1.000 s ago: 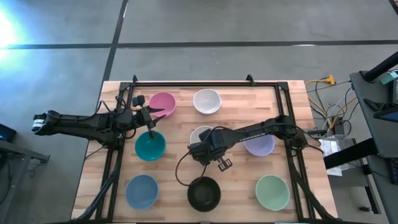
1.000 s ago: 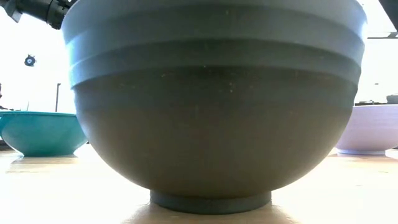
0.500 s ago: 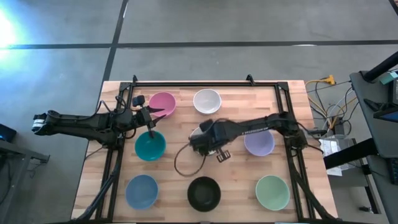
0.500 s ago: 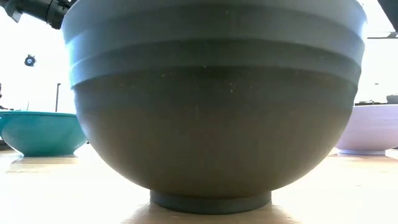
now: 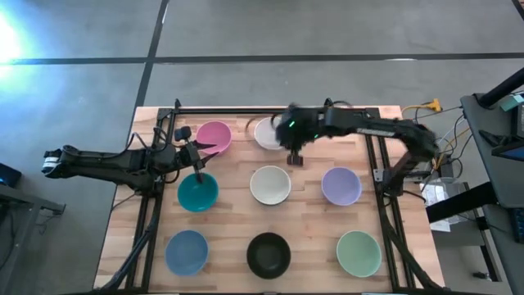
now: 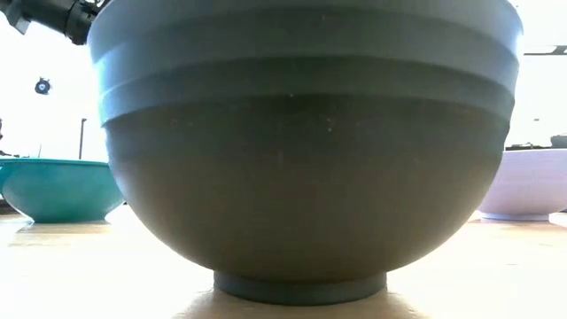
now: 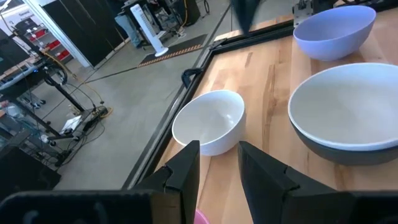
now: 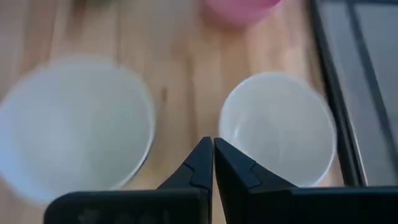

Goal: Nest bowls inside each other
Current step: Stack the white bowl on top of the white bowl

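Wooden tabletop (image 5: 311, 221) holds nine visible bowls, two nested: pink bowl (image 5: 214, 135) and white bowl (image 5: 266, 133) at the back, teal bowl (image 5: 197, 192), second white bowl (image 5: 270, 185) inside a dark bowl and lavender bowl (image 5: 341, 186) mid-row, blue bowl (image 5: 187, 251), black bowl (image 5: 268, 254) and pale green bowl (image 5: 359, 252) in front. Right gripper (image 5: 294, 157) is above the table just beside the back white bowl, fingers pressed together, holding nothing. Left gripper (image 5: 199, 170) sits over the teal bowl's rim beside the pink bowl, fingers part open with nothing between them.

Wooden table (image 5: 311, 221), black frame rail (image 5: 246, 109), grey floor (image 5: 286, 33); possibly cables (image 5: 438, 147) beside table.
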### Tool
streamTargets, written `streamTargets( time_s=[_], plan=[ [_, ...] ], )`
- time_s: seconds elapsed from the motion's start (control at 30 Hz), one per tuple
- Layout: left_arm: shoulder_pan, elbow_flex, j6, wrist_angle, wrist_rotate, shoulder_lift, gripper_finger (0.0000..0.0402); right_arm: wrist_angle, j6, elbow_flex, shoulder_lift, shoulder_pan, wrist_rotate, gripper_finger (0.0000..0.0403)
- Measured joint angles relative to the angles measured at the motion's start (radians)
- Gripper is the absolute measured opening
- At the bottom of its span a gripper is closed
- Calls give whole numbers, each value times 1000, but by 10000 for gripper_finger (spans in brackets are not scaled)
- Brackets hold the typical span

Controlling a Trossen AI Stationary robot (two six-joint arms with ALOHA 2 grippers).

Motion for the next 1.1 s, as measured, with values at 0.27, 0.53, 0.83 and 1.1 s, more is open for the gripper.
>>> streamTargets(
  time_s=[0.27,0.53,0.83,1.1],
  plan=[
    [0,-7,0,0,0,0,95,444,17,-332,-158,-212,-335,9],
    [1,-7,0,1,0,0,95,397,-194,-341,-85,-248,-327,48],
    [1,-7,0,1,0,0,95,231,-383,-196,88,-247,-289,135],
    [1,-7,0,0,0,1,95,100,-458,-86,213,-243,-250,148]
  ],
)
